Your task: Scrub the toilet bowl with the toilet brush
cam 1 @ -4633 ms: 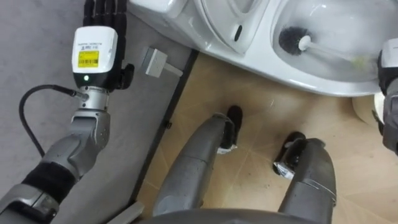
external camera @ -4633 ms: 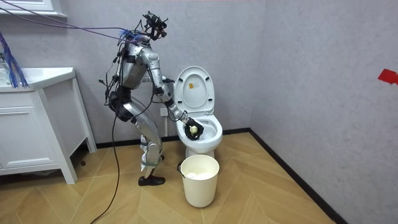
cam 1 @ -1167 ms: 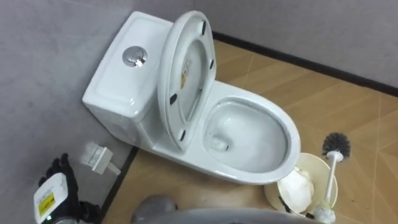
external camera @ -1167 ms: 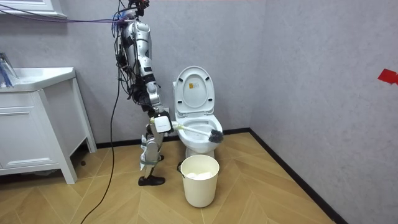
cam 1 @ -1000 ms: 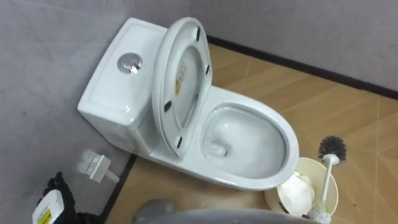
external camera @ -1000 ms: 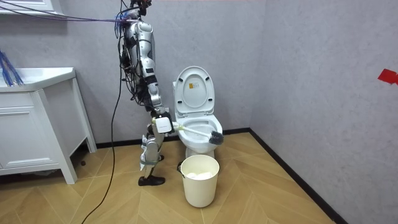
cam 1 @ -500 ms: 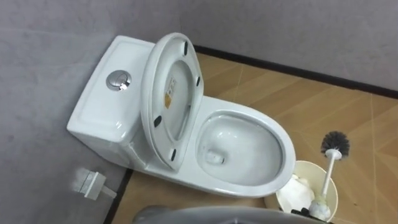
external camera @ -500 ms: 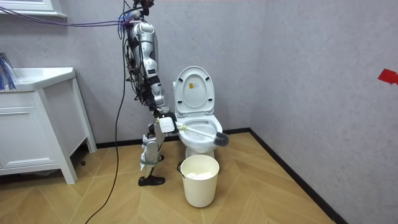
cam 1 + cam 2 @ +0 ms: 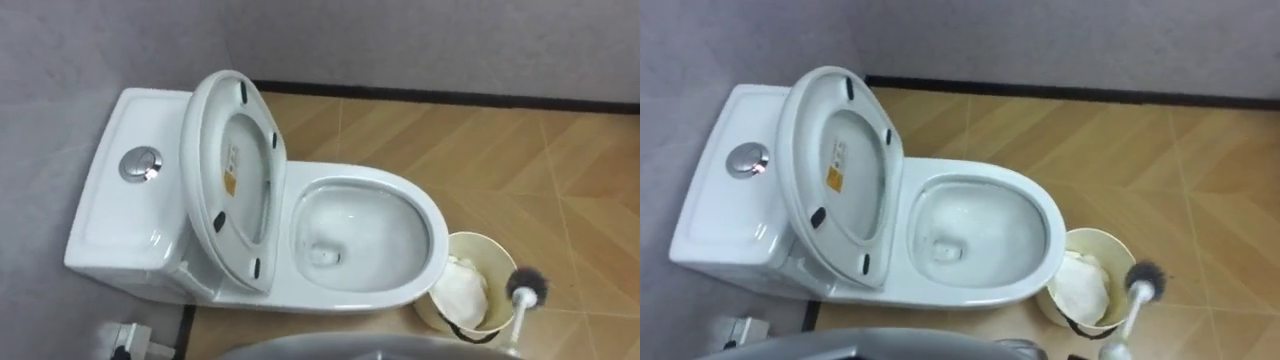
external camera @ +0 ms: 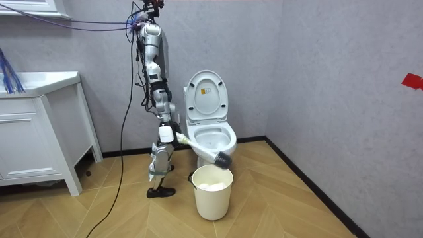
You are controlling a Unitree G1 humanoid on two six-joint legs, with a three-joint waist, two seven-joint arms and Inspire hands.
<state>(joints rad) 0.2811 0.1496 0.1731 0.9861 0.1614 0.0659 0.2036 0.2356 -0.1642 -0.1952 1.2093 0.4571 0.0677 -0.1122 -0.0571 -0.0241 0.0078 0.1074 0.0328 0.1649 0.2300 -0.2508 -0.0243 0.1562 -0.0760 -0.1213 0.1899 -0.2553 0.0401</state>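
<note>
The white toilet (image 9: 150, 215) stands with its seat and lid (image 9: 235, 180) raised, and its bowl (image 9: 365, 235) is open, with a little water at the bottom. I stand upright beside the toilet, on the room view's left of it. My right hand (image 10: 167, 137) hangs low at my side, shut on the handle of the toilet brush (image 10: 198, 149). The dark brush head (image 9: 527, 287) points down and hangs just above the rim of the cream bin (image 9: 470, 295); in the right eye view the brush head (image 9: 1145, 277) is beside the bin (image 9: 1080, 285).
The bin (image 10: 211, 192) holds a white liner or paper and stands on the wooden floor (image 9: 520, 170) right in front of the bowl. A grey wall (image 9: 400, 40) with a dark skirting runs behind. A white vanity cabinet (image 10: 39, 132) stands at the room view's left.
I have straightened up from bending over the bowl. The brush came out of the bowl, and its head has swung down from level with the rim to just above the bin. My head view shifted.
</note>
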